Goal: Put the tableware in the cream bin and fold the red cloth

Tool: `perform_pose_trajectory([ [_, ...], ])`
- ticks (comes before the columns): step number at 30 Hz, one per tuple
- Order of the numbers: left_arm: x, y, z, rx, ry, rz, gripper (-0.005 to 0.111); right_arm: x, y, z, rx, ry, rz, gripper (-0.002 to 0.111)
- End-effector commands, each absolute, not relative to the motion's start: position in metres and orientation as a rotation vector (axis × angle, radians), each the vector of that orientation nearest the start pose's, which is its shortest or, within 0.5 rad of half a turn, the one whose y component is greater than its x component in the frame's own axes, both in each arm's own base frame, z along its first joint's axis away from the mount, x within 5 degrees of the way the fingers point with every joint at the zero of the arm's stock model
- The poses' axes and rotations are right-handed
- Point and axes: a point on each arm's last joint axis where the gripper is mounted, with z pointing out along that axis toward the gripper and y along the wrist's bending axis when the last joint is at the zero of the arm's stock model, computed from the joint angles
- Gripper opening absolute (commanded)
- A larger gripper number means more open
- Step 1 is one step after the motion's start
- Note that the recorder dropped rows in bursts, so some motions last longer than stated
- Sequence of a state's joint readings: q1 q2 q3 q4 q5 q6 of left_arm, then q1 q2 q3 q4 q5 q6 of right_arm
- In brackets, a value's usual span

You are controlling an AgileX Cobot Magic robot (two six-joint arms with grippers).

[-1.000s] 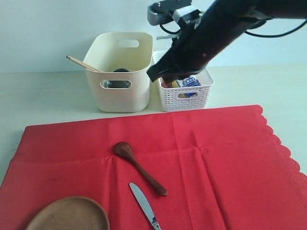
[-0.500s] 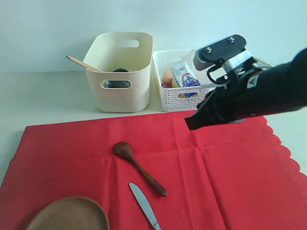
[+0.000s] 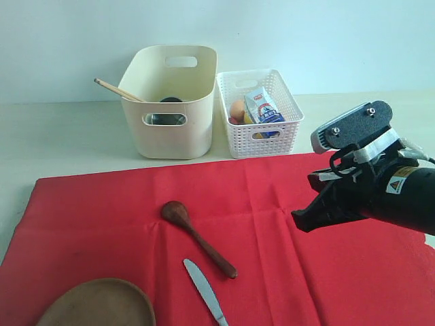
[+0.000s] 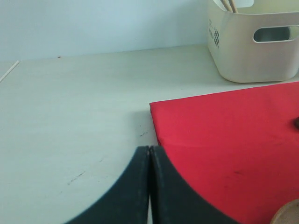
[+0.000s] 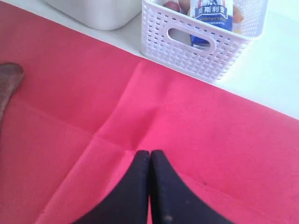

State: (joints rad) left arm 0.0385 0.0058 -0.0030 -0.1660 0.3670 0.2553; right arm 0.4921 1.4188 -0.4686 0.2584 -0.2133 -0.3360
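Red cloth (image 3: 102, 217), flat on the pale table (image 3: 61, 136), in front of 2 bins side by side: cream bin (image 3: 173, 139) and white lattice basket (image 3: 272, 139). On the cloth: 1 dark wooden spoon (image 3: 198, 239), 1 metal knife (image 3: 204, 291) and 1 brown wooden plate (image 3: 98, 304), all on the left part, none touching another. In the basket: 1 small carton (image 3: 262, 105) and 1 egg (image 3: 236, 109).

Only in the exterior view: the knife, and all 3 pieces on the cloth together. Steel cup (image 3: 164, 119), just a shiny bit through the cream bin's handle hole.

Only in the left wrist view: left gripper (image 4: 149, 154), fingers pressed together, holding nothing, over bare table just beside a corner of the cloth. Also there, 2 chopsticks (image 4: 229, 4) poking out of the cream bin; only 1 stick clear from the exterior view.

Only in the right wrist view: crossing fold lines in the cloth right by the fingertips.

Right gripper (image 3: 302, 221), pressed together too and empty, over the right half of the cloth. Hard to tell if touching it. Spoon well apart, off to its left. Basket near, past the cloth's far edge.

In all: 2 grippers, 2 bins, 1 cloth.
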Motion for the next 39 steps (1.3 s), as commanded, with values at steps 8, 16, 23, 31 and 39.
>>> perform_pose_trajectory([
  [8, 0.0532, -0.0032, 0.1813, 0.101, 1.835, 0.046, 0.000, 0.2200, 0.1106, 0.1790, -0.572, 2.116, 0.167, 0.000],
  [16, 0.0532, -0.0032, 0.1813, 0.101, 1.835, 0.046, 0.000, 0.2200, 0.1106, 0.1790, -0.572, 2.116, 0.167, 0.000],
  [23, 0.0532, -0.0032, 0.1813, 0.101, 1.835, 0.046, 0.000, 0.2200, 0.1106, 0.1790, -0.564, 2.118, 0.171, 0.000],
  [31, 0.0532, -0.0032, 0.1813, 0.101, 1.835, 0.046, 0.000, 0.2202, 0.1106, 0.1793, -0.563, 2.114, 0.171, 0.000],
  [39, 0.0532, -0.0032, 0.1813, 0.101, 1.835, 0.046, 0.000, 0.2197, 0.1104, 0.1786, -0.564, 2.117, 0.170, 0.000],
])
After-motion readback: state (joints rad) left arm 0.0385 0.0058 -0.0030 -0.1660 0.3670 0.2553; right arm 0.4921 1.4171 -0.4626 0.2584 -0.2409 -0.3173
